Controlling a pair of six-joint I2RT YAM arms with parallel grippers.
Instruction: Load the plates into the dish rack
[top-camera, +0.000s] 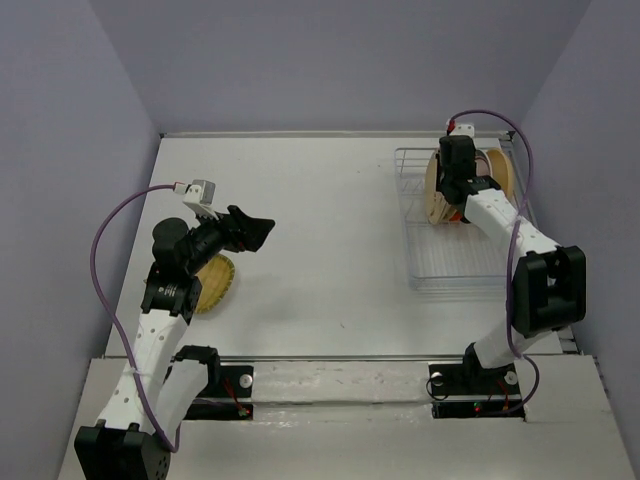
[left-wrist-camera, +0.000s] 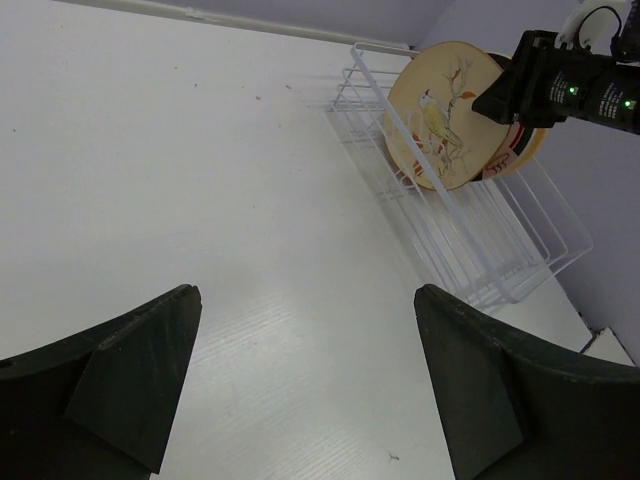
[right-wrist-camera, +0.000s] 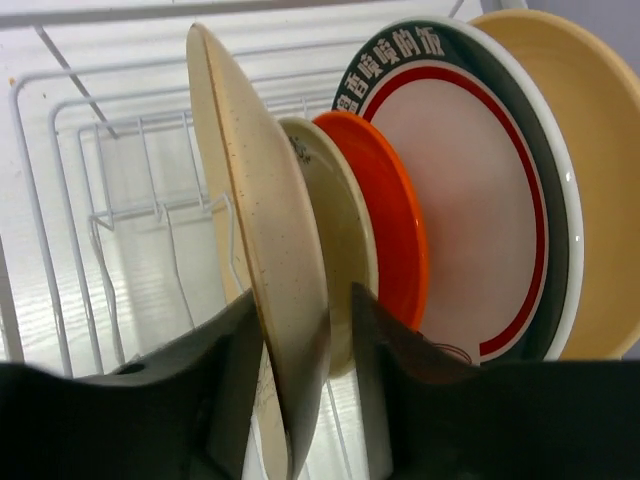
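Since your right gripper (right-wrist-camera: 305, 330) straddles the patterned plate (right-wrist-camera: 255, 200) at twelve o'clock in the rack (top-camera: 450, 265), grip unclear, a skewed pull-out could topple it.

Cream plate (left-wrist-camera: 440, 120): bird-on-branch print, yellow/brown; back fine brown speckle. Small tan plate (right-wrist-camera: 345, 250): dark print near rim. Orange-red plate (right-wrist-camera: 395, 220): plain, glossy. White plate (right-wrist-camera: 470, 220): pale ctr, red ring, dk green band w/ white characters. Large tan plate (right-wrist-camera: 590, 200): plain. Yellow plate (top-camera: 215, 283): ridged-edge pattern. Dish rack (top-camera: 440, 262): white wire. Table (top-camera: 330, 220): white. Left gripper (left-wrist-camera: 305, 295), right gripper (right-wrist-camera: 308, 300): black. Cables (top-camera: 100, 240): purple.
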